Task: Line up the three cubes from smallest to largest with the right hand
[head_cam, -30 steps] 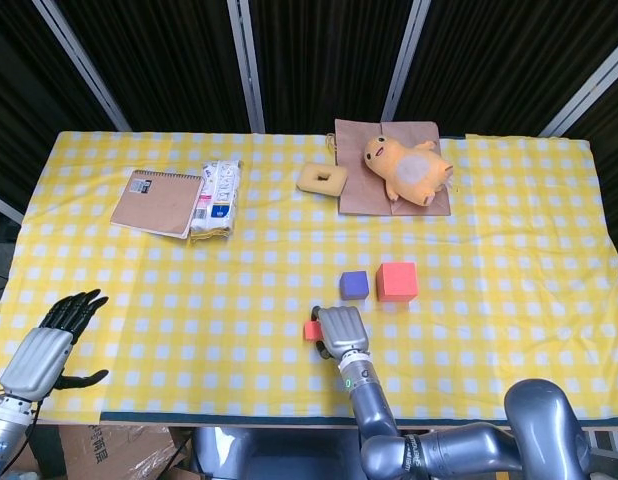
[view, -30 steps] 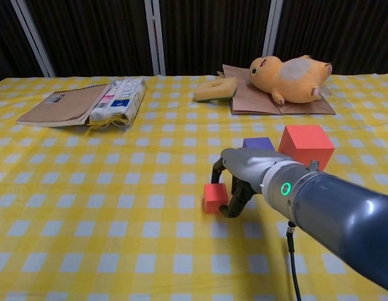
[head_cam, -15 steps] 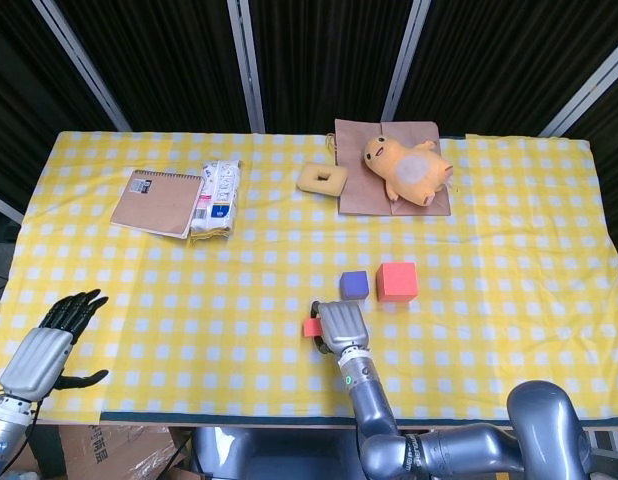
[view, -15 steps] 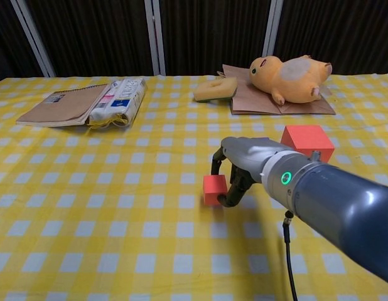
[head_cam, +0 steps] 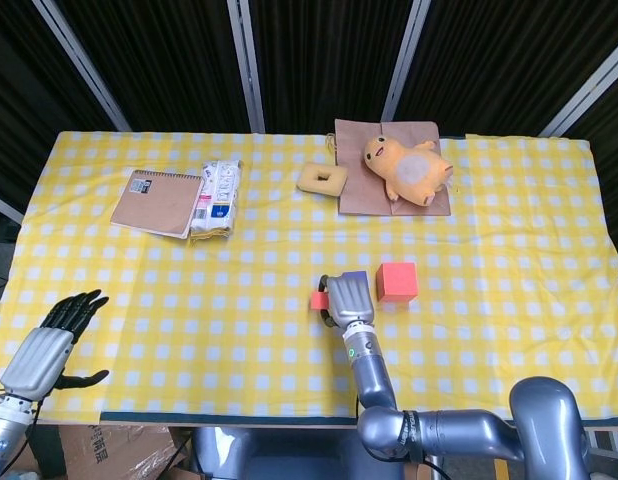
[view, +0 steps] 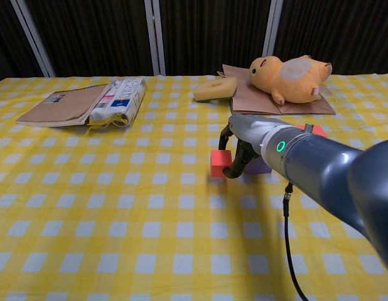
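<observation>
Right hand (view: 244, 141), smooth grey metal shell with dark fingers (view: 235, 164), curled around the small matte red foam cube (view: 220, 163); the cube is pinched at the fingertips and sticks out on their left side. In the chest view the cube sits at or just above the cloth; cannot tell whether it touches.

Just behind the fingers on their right, the medium purple cube (view: 258, 166), mostly hidden by the hand in both views. Further right of the fingers, the large red-orange cube (head_cam: 396, 282), flat-faced, sharp-edged, resting on the tabletop (head_cam: 189, 300), which is covered in yellow-and-white checked cloth.

Well beyond the fingers, toward the far edge: a tan ring-shaped soft sponge-like piece (head_cam: 321, 178), and a plush yellow-orange stuffed animal (head_cam: 409, 170) lying on a flat brown paper bag (head_cam: 351, 195).

Far left of the fingers: a brown-covered spiral notebook (head_cam: 157, 202), with a crinkled white plastic packet (head_cam: 215, 198) touching its right edge.

Left hand (head_cam: 47, 345), silver back with black fingers (head_cam: 77, 305), at the near left corner of the tabletop, fingers spread apart and holding nothing.
</observation>
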`<state>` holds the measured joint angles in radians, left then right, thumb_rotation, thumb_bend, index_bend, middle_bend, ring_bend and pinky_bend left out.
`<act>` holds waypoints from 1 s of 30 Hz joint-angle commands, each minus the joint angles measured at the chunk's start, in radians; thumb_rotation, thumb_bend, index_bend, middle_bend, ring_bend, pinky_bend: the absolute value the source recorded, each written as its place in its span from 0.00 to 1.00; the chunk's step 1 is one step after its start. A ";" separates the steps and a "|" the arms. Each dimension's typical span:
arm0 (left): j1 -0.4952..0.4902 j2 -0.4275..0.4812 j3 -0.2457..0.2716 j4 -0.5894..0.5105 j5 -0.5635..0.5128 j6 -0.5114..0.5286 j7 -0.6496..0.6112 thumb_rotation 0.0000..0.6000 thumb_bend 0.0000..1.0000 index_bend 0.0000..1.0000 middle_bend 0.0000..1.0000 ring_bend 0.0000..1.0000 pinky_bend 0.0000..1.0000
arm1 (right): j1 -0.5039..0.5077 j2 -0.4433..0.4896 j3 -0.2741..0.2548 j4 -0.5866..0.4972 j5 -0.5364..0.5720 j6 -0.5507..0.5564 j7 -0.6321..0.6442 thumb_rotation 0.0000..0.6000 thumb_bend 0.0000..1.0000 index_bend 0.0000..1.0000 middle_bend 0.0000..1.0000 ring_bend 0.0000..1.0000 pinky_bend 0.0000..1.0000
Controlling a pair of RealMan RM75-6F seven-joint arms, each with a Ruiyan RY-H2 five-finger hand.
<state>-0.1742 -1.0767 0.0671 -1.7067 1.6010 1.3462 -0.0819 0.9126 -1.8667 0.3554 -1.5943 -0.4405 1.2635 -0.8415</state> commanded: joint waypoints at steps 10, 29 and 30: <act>-0.002 0.005 0.001 -0.003 -0.001 -0.005 -0.015 1.00 0.00 0.00 0.00 0.00 0.00 | 0.024 -0.019 0.021 0.092 0.004 -0.049 0.016 1.00 0.44 0.50 0.98 1.00 1.00; -0.001 0.006 0.002 -0.003 0.003 -0.002 -0.015 1.00 0.00 0.00 0.00 0.00 0.00 | 0.025 -0.024 0.014 0.129 -0.003 -0.068 0.029 1.00 0.44 0.38 0.98 1.00 1.00; -0.001 0.006 0.002 -0.003 0.003 -0.001 -0.015 1.00 0.00 0.00 0.00 0.00 0.00 | 0.024 -0.023 0.014 0.127 -0.004 -0.067 0.029 1.00 0.44 0.36 0.98 1.00 1.00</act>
<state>-0.1752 -1.0707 0.0691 -1.7100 1.6039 1.3448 -0.0967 0.9371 -1.8901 0.3691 -1.4670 -0.4442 1.1965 -0.8125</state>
